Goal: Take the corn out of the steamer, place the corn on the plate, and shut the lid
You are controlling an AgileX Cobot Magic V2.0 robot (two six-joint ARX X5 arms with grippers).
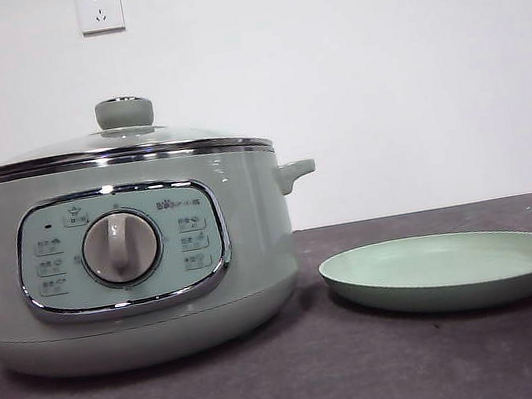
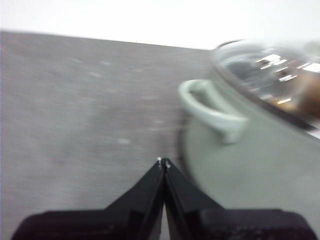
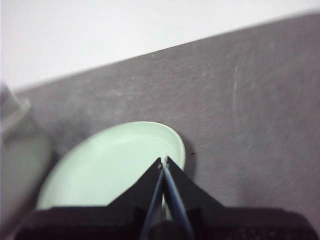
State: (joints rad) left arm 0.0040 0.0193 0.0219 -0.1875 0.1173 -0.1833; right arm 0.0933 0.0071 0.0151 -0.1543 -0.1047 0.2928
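Steamer (image 1: 136, 271), lid (image 1: 116, 147) on; plate (image 1: 449, 270) beside, bare. My left gripper (image 2: 163, 162) and right gripper (image 3: 163, 161): pressed together, idle. Risk: glass lid slipping from knob (image 1: 124, 112) grasp.

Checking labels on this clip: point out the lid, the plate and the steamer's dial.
lid (image 1: 124, 112), front view, on its knob.
plate (image 1: 520, 272), front view, on its outer rim.
dial (image 1: 121, 248), front view, on its middle.

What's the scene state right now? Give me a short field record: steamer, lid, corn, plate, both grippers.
steamer: on the table, beside the plate
lid: on the steamer, closed
corn: not clearly visible; nothing lies on the plate
plate: empty
left gripper: shut, empty, near the steamer's side handle
right gripper: shut, empty, above the plate
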